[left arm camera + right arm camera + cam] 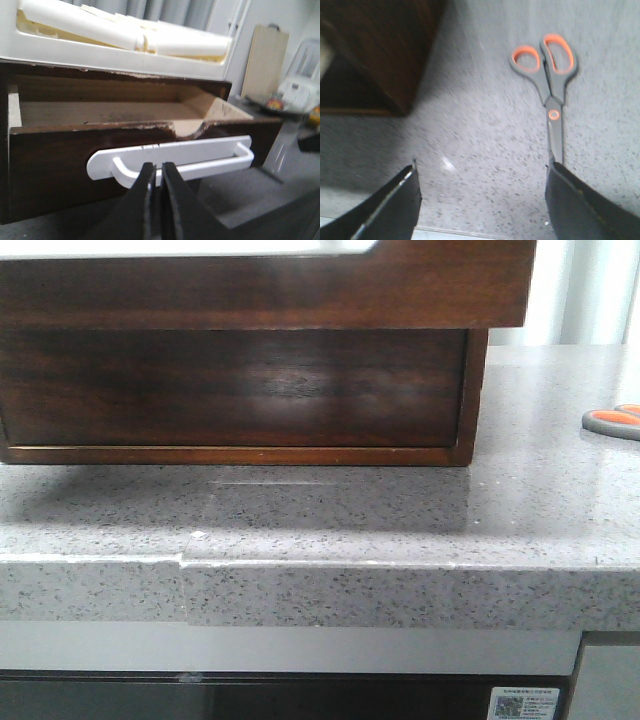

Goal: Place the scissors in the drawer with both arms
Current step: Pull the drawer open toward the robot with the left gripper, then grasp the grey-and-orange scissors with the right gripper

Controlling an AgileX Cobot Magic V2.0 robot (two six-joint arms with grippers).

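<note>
While pulled out, drawer (125,107) bare inside; left gripper (156,176) closed, right gripper (482,187) open.

Hardly any writing to be read here

The one bit of print I can find is a small white sticker (524,704) on the dark panel (300,700) below the grey speckled countertop (400,530), low and to the right of the wooden cabinet (240,390) in the front view. It carries a square code pattern and a few lines of tiny characters beside it, all too small and blurred to make out. Nothing legible shows on the cabinet, on the countertop, or in either wrist view.
</note>
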